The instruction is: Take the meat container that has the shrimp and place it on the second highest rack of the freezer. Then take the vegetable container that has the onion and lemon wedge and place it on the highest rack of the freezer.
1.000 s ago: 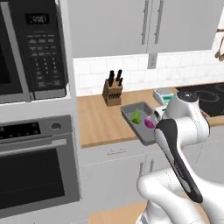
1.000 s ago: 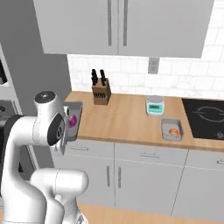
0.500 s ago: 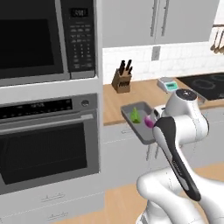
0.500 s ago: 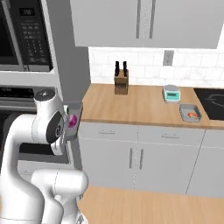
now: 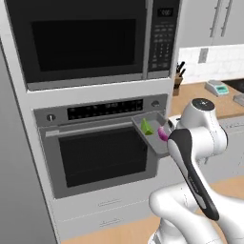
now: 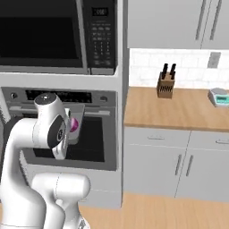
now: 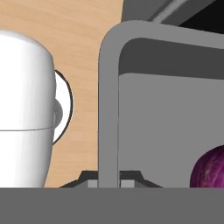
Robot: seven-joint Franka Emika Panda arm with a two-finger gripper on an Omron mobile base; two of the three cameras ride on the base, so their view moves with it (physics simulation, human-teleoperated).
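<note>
**Inspector:** Which step is in hand?

**Assessor:** The second, by my judgement. Starting at the left of the left base view, a plain grey panel (image 5: 19, 157) runs down the frame edge; it may be the freezer's side, but I cannot confirm that. Next comes the built-in oven (image 5: 102, 152) with the microwave (image 5: 90, 40) above it. In front of the oven door, clear of any surface, is the vegetable container (image 5: 153, 131), a grey tray. The lemon wedge (image 5: 146, 127) lies toward its left and the onion (image 5: 163, 134) toward its right, partly behind the arm.

**Inspector:** And the gripper?

**Assessor:** In the hand view the gripper (image 7: 109, 180) straddles the tray's near rim at the bottom of the frame, and the tray is off the counter, so it appears clamped on that rim. The fingertips are largely cut off, so that is a reading and not a clear sight. The onion sits just inside the rim there.

**Inspector:** What does the next move call for?

**Assessor:** Reaching the freezer, most likely further left. Then the tray must be raised level to its highest rack, with the loose produce kept from rolling. The counter (image 6: 174, 109) and knife block (image 6: 166, 84) lie well to the right.
</note>
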